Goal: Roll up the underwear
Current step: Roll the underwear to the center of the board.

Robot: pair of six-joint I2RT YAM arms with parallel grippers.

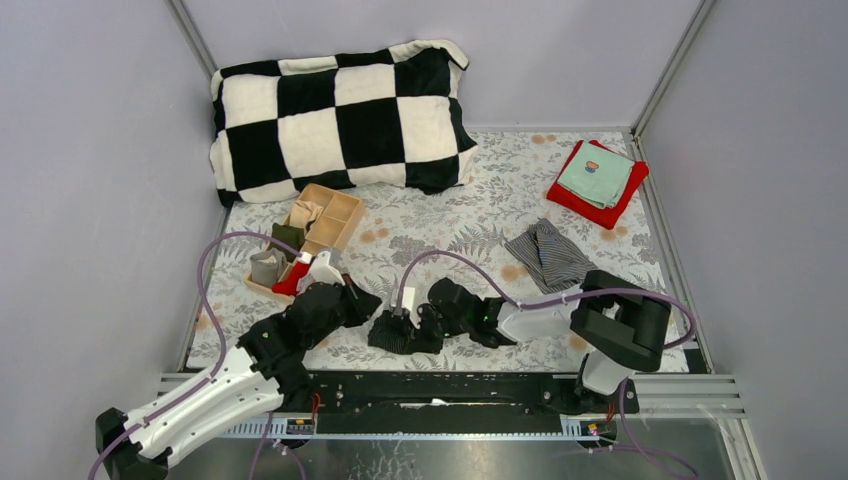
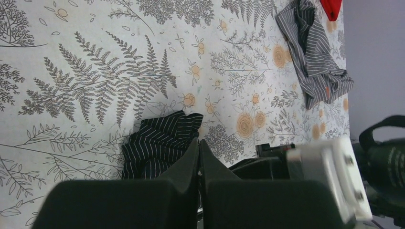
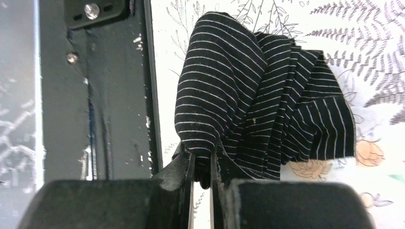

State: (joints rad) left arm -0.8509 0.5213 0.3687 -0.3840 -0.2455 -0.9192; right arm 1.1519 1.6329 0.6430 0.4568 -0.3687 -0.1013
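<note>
The black pinstriped underwear (image 1: 392, 335) lies bunched near the table's front edge, between the two arms. My right gripper (image 1: 420, 324) is shut on a fold of it; in the right wrist view the cloth (image 3: 258, 95) hangs pinched between the fingertips of the gripper (image 3: 202, 164). My left gripper (image 1: 352, 300) is shut, and nothing shows between its fingers (image 2: 199, 145); its tips hang above the table, just behind and left of the black underwear (image 2: 155, 143). The grey striped underwear (image 1: 548, 255) lies crumpled at the middle right, and also shows in the left wrist view (image 2: 315, 52).
A checkered pillow (image 1: 340, 115) lies at the back. A wooden tray (image 1: 335, 215) with rolled socks stands at the left. A teal cloth (image 1: 597, 175) rests on a red cloth (image 1: 620, 205) at the back right. The black front rail (image 3: 114, 95) runs beside the black underwear.
</note>
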